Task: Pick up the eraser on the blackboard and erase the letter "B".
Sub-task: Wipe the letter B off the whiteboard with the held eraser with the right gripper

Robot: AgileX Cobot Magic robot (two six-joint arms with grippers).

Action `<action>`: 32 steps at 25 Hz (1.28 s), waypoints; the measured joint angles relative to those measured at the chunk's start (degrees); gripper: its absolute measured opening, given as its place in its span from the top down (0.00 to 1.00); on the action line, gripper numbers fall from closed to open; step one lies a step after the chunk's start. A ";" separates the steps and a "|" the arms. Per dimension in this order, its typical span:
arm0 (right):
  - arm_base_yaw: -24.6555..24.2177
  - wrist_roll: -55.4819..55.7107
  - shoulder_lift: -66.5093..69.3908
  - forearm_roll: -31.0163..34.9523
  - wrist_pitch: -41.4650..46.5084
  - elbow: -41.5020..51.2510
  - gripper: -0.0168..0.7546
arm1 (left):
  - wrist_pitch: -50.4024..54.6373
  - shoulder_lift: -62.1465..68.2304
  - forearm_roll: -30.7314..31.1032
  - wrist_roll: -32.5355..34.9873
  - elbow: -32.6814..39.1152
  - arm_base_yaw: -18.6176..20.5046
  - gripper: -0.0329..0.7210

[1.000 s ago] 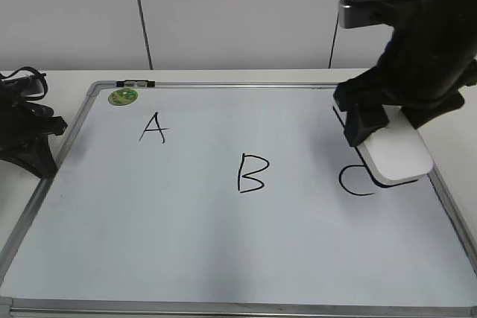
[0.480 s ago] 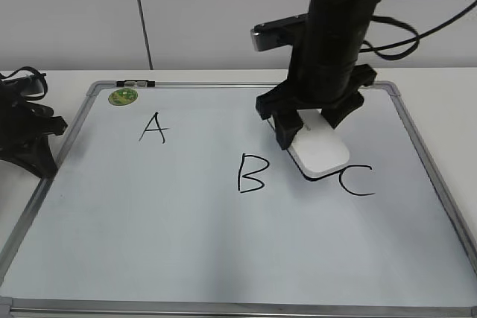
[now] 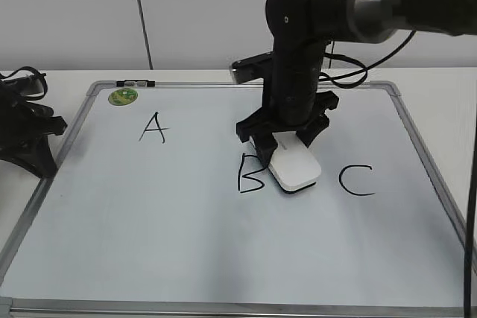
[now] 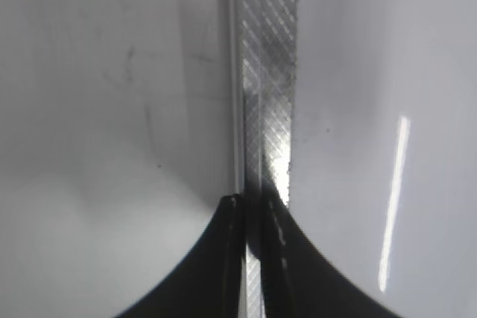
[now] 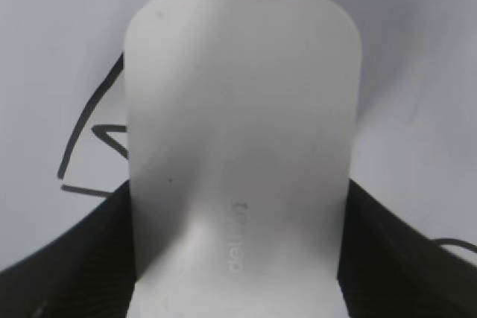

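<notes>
White plastic is being gripped by the right end effector (image 3: 289, 147): the eraser (image 3: 295, 168) is being clamped between the two dark fingers (image 5: 387, 247), which are being pressed against its long sides in the right wrist view. Small grey lettering is being shown on the block's top, near the fingers. The eraser is being held low over the blackboard (image 3: 186, 251), reaching out forward and downward from the end effector; whether its underside is touching the surface cannot be told. The letter "B" (image 3: 250, 174) is lying just to the left of the held block, with its right edge being covered by the eraser in the exterior view, and black strokes of it are being seen beside the eraser's left edge in the right wrist view (image 5: 89, 147). The letter "C" (image 3: 356, 179) is lying to the right of the end effector, apart from the eraser, and the letter "A" (image 3: 153, 127) well to its left. A round green sticker (image 3: 123, 97) is being shown near the board's far left corner.

The left end effector (image 4: 253, 258) is being held off the board's left edge, over the silver frame (image 4: 267, 72) on the bench (image 3: 59, 78); its dark fingers are lying almost together, with only a narrow slit between them and nothing being held.
</notes>
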 joint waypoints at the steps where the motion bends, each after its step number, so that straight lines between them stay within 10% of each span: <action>1: 0.00 0.00 0.99 0.00 -0.23 -0.66 0.27 | 0.00 0.00 0.00 0.00 0.00 0.00 0.94; 20: 0.95 -1.05 5.88 0.25 -0.29 -4.64 0.27 | 0.00 0.00 0.00 0.00 0.00 0.10 0.94; 32: 12.98 -4.56 6.72 -0.90 -0.62 -5.36 0.27 | 0.00 0.00 0.00 0.00 0.00 0.10 0.94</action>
